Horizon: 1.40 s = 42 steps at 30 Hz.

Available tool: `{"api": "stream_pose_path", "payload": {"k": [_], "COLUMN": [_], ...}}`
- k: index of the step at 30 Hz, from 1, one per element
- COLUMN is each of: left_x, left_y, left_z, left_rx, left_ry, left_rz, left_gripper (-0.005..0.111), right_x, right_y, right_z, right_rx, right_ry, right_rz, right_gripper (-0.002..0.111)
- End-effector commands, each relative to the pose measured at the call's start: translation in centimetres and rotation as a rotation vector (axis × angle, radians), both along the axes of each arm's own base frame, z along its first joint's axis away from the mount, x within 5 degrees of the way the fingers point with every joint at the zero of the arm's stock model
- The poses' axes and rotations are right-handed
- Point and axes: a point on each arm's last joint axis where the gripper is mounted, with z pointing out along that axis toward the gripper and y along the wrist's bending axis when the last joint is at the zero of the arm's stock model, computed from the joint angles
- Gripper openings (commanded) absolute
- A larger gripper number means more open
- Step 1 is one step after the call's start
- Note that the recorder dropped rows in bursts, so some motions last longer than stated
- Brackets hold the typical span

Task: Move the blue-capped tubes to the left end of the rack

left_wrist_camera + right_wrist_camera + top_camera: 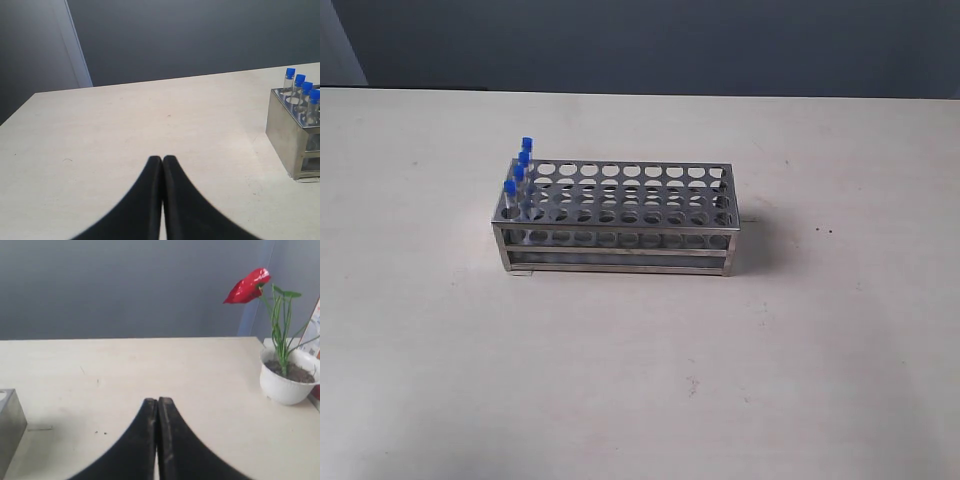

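- The rack (615,215) is plain silver metal. Its surface is too small in these views to tell any writing on it.
- The blue-capped tubes (518,172) stand upright in the rack, four in one line across its left end, one in each row. Their caps rise above the top plate. The other holes of the rack are open.
- At the picture edge in the right wrist view, behind the white pot (285,382), there is a red and white object. It is cut off and its print cannot be read.
- The left gripper (162,159) is closed, its two black fingers pressed together with nothing between them. It hangs over the table (620,380), apart from the rack end that holds the tubes.
- The right gripper (157,401) is closed too, and it holds nothing. Only a corner of the rack shows beside it.
- Around the rack the table is wide and bare on every side. Behind the rack, the far table edge meets a dark wall.
- The pot carries a red flower (248,285) and stands well apart from the rack, near a table edge.
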Motion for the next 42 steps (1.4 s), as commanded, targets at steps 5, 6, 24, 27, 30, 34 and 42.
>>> {"api": "stream_pose_path", "payload": {"k": [5, 6, 24, 27, 30, 34, 42], "left_x": [0.0, 0.0, 0.0, 0.0, 0.0, 0.0, 0.0], "left_y": [-0.1, -0.1, -0.1, -0.1, -0.1, -0.1, -0.1], "left_z": [0.2, 0.2, 0.2, 0.2, 0.2, 0.2, 0.2], "left_rx": [-0.003, -0.003, -0.003, -0.003, -0.003, -0.003, -0.003], "left_ry": [-0.011, -0.011, -0.011, -0.011, -0.011, -0.011, -0.011], "left_rz": [-0.008, -0.008, -0.008, -0.008, -0.008, -0.008, -0.008], "left_gripper": [0.000, 0.000, 0.000, 0.000, 0.000, 0.000, 0.000], "right_x": [-1.0, -1.3, -3.6, -3.8, -4.0, -4.1, -4.2], "right_y": [-0.1, -0.1, 0.0, 0.0, 0.0, 0.0, 0.0], "right_z": [-3.1, -3.5, -9.1, -9.5, -9.6, -9.6, -9.9], "right_rx": [0.010, 0.011, 0.097, 0.104, 0.116, 0.108, 0.055], "right_ry": [0.018, -0.003, -0.061, -0.068, -0.073, -0.077, -0.048], "right_rz": [-0.002, -0.002, 0.009, 0.010, 0.010, 0.012, 0.027], "right_gripper": [-0.001, -0.001, -0.001, -0.001, -0.001, -0.001, -0.001]}}
